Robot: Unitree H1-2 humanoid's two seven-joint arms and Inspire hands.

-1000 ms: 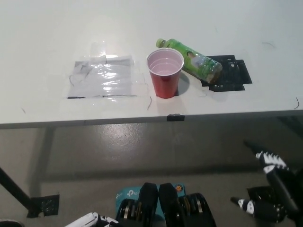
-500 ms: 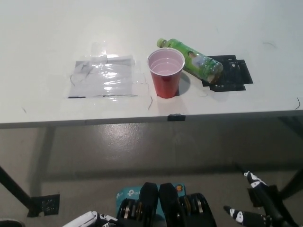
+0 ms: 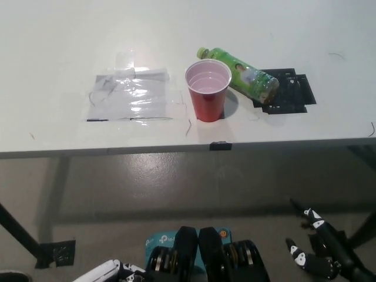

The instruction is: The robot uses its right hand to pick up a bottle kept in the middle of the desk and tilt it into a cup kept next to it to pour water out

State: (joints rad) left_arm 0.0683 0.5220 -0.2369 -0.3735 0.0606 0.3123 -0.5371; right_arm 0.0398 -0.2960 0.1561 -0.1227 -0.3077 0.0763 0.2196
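Right hand (image 3: 320, 255): I see its fingers spread, holding nothing, low at the lower right below the desk edge. Left hand (image 3: 111, 272): bottom edge only; I cannot tell its fingers. Desk (image 3: 59, 47): white, grey floor beneath. Bottle (image 3: 239, 72): green, lying flat, cap pointing upper left, base on black patch (image 3: 291, 94). Red cup (image 3: 208, 90): upright, just in front of it.

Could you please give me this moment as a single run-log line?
bottle: lying on its side behind the cup | cup: upright on desk | right hand: open, below desk edge | left hand: low, mostly out of frame
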